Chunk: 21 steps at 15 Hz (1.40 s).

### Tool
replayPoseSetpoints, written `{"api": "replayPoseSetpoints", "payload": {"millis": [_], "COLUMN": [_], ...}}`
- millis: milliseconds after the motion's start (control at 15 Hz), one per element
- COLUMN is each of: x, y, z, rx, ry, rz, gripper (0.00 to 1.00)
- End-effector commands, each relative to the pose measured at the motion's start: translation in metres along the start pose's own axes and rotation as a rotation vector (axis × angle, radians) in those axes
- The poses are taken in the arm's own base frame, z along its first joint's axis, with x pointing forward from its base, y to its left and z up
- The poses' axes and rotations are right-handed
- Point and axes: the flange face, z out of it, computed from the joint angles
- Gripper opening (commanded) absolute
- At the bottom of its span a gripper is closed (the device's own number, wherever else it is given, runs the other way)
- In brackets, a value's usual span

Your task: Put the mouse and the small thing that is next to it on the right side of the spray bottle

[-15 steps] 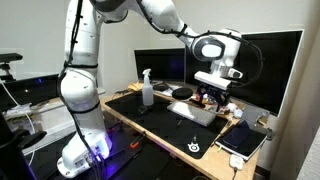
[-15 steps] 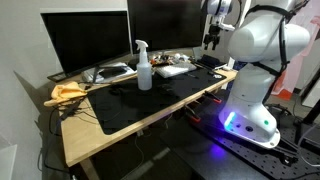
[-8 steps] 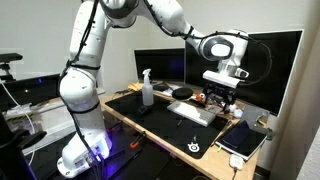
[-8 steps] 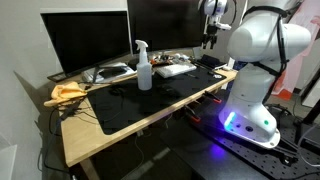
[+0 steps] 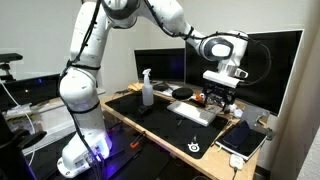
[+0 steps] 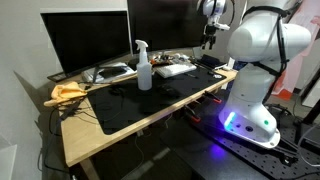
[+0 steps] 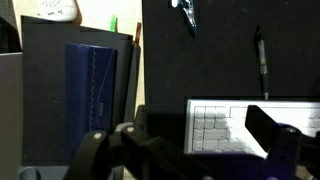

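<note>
Two dark monitors [image 6: 85, 40] back the wooden desk [image 6: 100, 135] holding a spray bottle [image 6: 144, 68].

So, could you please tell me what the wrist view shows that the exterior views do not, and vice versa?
Only the wrist view: the keyboard's separate keys. Only the exterior views: the spray bottle, the monitors and a yellow cloth. Both: the white keyboard and the open pincer.

You've a yellow cloth [image 6: 68, 92] at middle left, a dark monitor [image 6: 85, 40] above it; a keyboard [image 7: 225, 125] sits lower right in the wrist view.
</note>
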Motion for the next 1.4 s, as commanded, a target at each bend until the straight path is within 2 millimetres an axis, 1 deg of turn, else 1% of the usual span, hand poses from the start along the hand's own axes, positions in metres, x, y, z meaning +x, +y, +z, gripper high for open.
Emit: {"api": "replayPoseSetpoints", "payload": {"millis": [0, 267, 467, 733, 1067, 1333], "x": [0.011, 0.031, 0.046, 0.066, 0.083, 0.099], "y": [0.001, 0.005, 0.008, 0.013, 0.025, 0.032], "z": [0.009, 0.029, 0.038, 0.039, 0.035, 0.044], "rx": [0.009, 0.024, 0.020, 0.014, 0.008, 0.006], "ry": [-0.010, -0.052, -0.059, -0.055, -0.049, -0.060], "rz": [0.024, 0.062, 0.091, 0.126, 0.178, 0.215], "gripper": [1.00, 1.00, 1.00, 1.00, 1.00, 1.00]}}
